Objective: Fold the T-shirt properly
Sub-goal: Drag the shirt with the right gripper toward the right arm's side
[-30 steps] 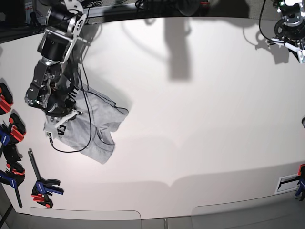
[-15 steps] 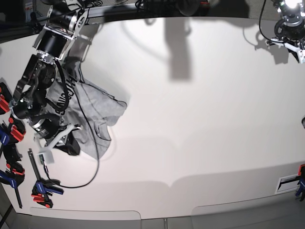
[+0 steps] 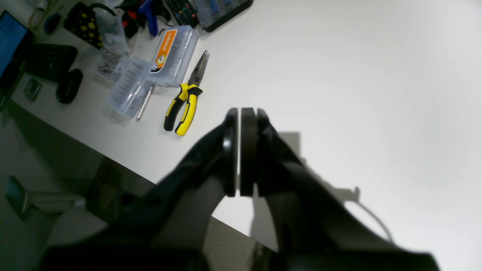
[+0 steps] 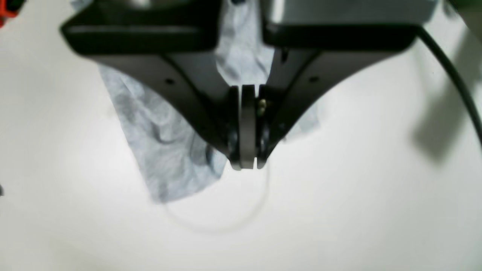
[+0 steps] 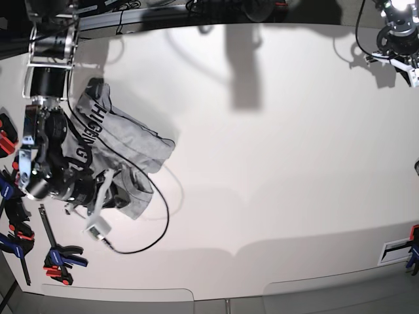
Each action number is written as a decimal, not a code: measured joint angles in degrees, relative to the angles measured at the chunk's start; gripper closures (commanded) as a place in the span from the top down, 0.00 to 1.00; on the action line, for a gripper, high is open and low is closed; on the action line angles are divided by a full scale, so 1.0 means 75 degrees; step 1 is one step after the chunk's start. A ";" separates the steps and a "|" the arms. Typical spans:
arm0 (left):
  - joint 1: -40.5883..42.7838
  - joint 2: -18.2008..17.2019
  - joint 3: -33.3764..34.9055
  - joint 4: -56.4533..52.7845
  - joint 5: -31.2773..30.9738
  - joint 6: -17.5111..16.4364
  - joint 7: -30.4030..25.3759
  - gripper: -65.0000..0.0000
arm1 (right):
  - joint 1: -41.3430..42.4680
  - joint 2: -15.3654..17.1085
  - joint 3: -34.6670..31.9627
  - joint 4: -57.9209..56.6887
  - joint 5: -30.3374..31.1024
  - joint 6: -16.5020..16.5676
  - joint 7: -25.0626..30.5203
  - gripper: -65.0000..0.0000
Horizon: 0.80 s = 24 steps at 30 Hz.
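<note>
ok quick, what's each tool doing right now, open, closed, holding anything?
Left tool: closed, holding nothing, parked over bare table.
Right tool: closed; the T-shirt lies behind it, but whether it pinches fabric cannot be told.

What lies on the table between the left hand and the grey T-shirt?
Only bare white tabletop, as the base view shows, between the left hand and the crumpled light grey cotton T-shirt.
</note>
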 measured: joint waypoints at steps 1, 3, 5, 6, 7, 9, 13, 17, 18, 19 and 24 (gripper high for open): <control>0.0000 0.0000 0.0000 0.0000 0.0000 0.0000 0.0003 0.00 | 0.0090 0.0093 -0.0370 -0.0178 0.0035 0.0003 0.0020 0.00; 0.0000 -0.0017 0.0000 0.0000 0.0003 -0.0017 0.0006 0.00 | 0.0236 0.0233 -0.1020 -0.0548 0.0041 0.0003 0.0055 0.00; 0.0000 -0.0017 0.0000 0.0000 0.0000 -0.0023 -0.0003 0.00 | 0.0382 0.0297 -0.1454 -0.0965 0.0015 0.0000 0.0067 0.00; 0.0000 -0.0015 0.0000 0.0000 0.0000 -0.0023 0.0006 0.00 | 0.0472 0.0321 -0.1632 -0.1218 -0.0114 0.0000 0.0172 0.00; 0.0000 -0.0003 0.0000 0.0000 0.0000 -0.0023 0.0006 0.00 | 0.0557 0.0323 -0.1772 -0.1489 -0.0437 0.0000 0.0498 0.00; -0.0003 -0.0012 0.0000 0.0000 0.0000 -0.0026 0.0000 0.00 | 0.0717 0.0329 -0.2025 -0.2092 -0.1075 0.0000 0.1122 0.00; 0.0000 -0.0017 0.0000 0.0000 0.0003 -0.0026 0.0006 0.00 | 0.0813 0.0321 -0.2375 -0.3316 -0.1682 0.0000 0.1772 0.00; 0.0000 -0.0003 0.0000 0.0000 0.0000 -0.0026 0.0003 0.00 | 0.0781 0.0280 -0.2413 -0.4296 -0.1644 -0.0006 0.1661 0.00; 0.0000 -0.0003 0.0000 0.0000 0.0000 -0.0026 0.0000 0.00 | 0.0804 0.0274 -0.2404 -0.4447 -0.1580 -0.0017 0.1716 0.00; 0.0000 -0.0003 0.0000 0.0000 0.0000 -0.0026 0.0003 0.00 | 0.0854 0.0254 -0.2401 -0.4625 -0.1556 0.0003 0.1708 0.00; 0.0000 0.0003 0.0000 0.0000 0.0000 -0.0026 0.0006 0.00 | 0.0950 0.0239 -0.2352 -0.5193 -0.1268 0.0058 0.1769 0.00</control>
